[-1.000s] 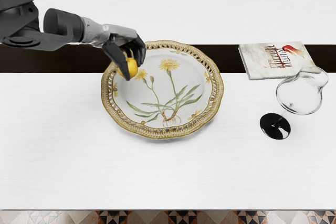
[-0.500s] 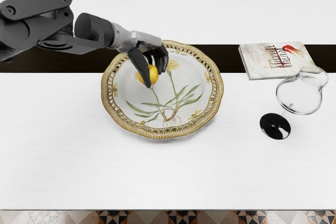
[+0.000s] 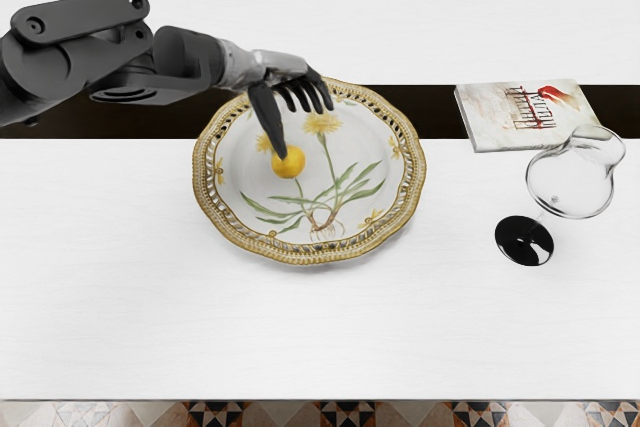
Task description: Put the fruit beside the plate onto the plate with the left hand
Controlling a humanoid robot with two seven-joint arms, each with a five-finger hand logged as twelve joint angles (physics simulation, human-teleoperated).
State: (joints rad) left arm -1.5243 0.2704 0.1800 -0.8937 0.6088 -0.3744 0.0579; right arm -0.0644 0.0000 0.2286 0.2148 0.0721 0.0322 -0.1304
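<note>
A small yellow fruit (image 3: 289, 162) lies inside the white plate with a gold lattice rim (image 3: 410, 172) and a painted dandelion, left of the plate's middle. My left hand (image 3: 288, 110) hovers over the plate's upper left part, fingers spread. Its thumb (image 3: 270, 122) points down and ends at the fruit's top left; the other fingers stand clear of the fruit. The dark forearm comes in from the upper left.
An upright wine glass (image 3: 572, 179) with a black foot (image 3: 524, 241) stands to the right of the plate. A book (image 3: 525, 113) lies beyond it at the back right. A dark gap crosses the table behind the plate.
The left hand carried the fruit from the plate's left rim in over the plate, then spread its fingers. The fruit now lies on the plate, lower than before.
</note>
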